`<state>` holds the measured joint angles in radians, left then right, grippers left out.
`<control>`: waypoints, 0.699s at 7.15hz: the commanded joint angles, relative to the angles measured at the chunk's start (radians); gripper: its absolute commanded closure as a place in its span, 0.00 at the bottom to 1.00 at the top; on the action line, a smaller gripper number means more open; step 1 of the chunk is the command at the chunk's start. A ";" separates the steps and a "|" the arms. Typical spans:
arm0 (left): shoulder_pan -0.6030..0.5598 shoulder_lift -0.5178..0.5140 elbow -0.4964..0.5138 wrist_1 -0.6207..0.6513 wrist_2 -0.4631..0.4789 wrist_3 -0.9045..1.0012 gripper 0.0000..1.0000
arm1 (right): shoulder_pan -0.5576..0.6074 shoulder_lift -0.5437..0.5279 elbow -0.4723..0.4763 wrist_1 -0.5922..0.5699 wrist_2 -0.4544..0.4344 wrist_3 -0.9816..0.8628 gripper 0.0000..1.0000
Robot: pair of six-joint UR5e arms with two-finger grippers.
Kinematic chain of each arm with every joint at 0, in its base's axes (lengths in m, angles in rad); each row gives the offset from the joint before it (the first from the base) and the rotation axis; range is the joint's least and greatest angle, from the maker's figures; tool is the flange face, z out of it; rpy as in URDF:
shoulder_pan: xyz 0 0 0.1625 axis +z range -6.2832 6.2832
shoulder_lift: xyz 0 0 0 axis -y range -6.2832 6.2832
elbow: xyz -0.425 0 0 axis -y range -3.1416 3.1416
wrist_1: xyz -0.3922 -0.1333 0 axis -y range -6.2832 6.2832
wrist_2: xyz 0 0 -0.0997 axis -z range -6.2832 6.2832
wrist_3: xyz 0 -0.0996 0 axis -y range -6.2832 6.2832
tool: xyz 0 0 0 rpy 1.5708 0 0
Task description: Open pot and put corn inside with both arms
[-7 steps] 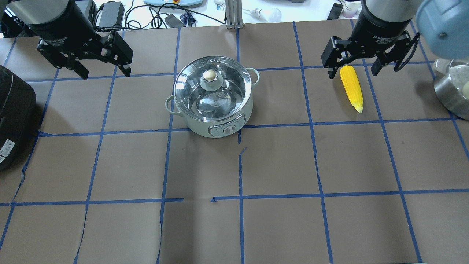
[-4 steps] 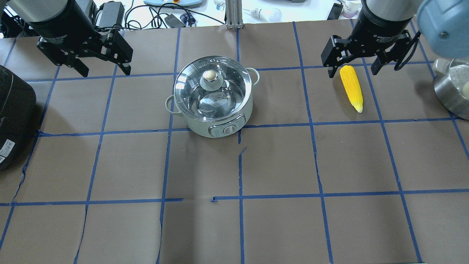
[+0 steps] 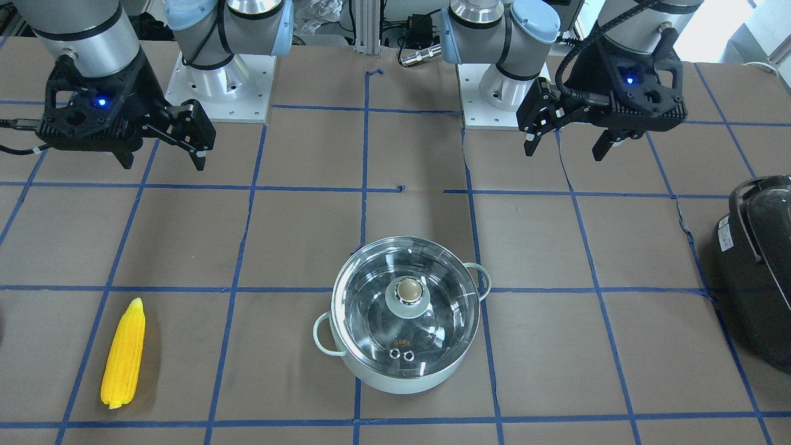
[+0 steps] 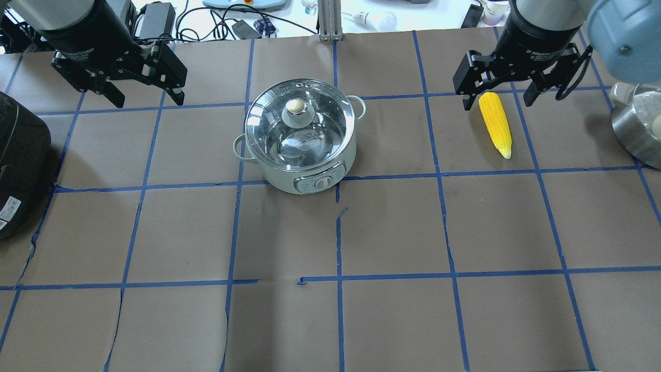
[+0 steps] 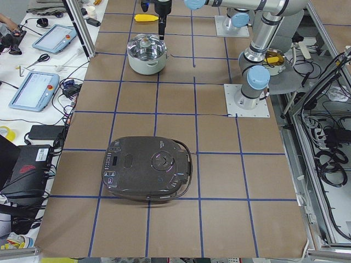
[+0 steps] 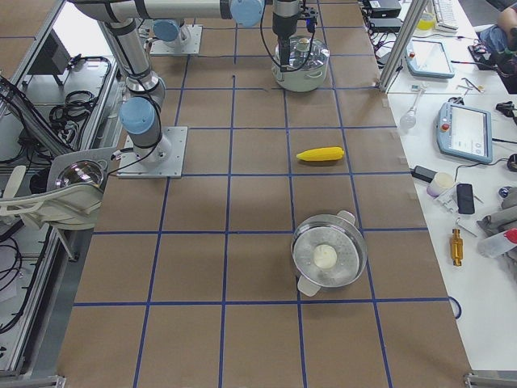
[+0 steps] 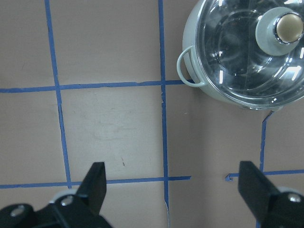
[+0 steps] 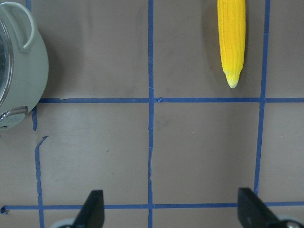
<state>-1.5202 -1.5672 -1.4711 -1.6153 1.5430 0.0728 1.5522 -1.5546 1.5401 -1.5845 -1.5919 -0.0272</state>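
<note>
Left gripper [image 4: 148, 101] hangs at the pot's [image 4: 302, 178] 10 o'clock overhead, jaws spread wide, holding and touching nothing; right gripper [image 3: 162, 162] is equally wide and empty. Overhead, the right fingers seem to straddle the corn's [image 4: 494, 124] blunt end, but the front view shows them well apart from it, nearer the robot's base. The corn lies flat at the pot's 3 o'clock overhead, long axis 12-to-6, tip at 6. The lid [image 4: 271, 129] sits on the pot.

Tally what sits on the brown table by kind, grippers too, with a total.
Pots: 2 (mint-green pot, lid on; steel pot)
Corn cob: 1
Black appliance: 1
White round item in the steel pot: 1
Grippers: 2 (left gripper, right gripper)
Total: 7
</note>
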 commanded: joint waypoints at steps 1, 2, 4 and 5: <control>0.000 0.001 0.000 -0.002 0.000 -0.001 0.02 | 0.000 0.001 0.003 0.000 0.000 0.001 0.00; 0.000 0.001 0.000 0.000 -0.001 0.001 0.02 | 0.000 -0.001 -0.002 0.000 0.000 0.001 0.00; 0.000 0.001 -0.001 0.000 -0.001 0.001 0.03 | 0.002 -0.001 0.000 0.000 0.000 0.001 0.00; 0.000 0.003 -0.001 0.000 -0.001 0.001 0.04 | 0.000 0.001 -0.002 0.000 -0.002 -0.003 0.00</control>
<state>-1.5202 -1.5658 -1.4719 -1.6153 1.5417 0.0736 1.5529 -1.5546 1.5396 -1.5846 -1.5926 -0.0271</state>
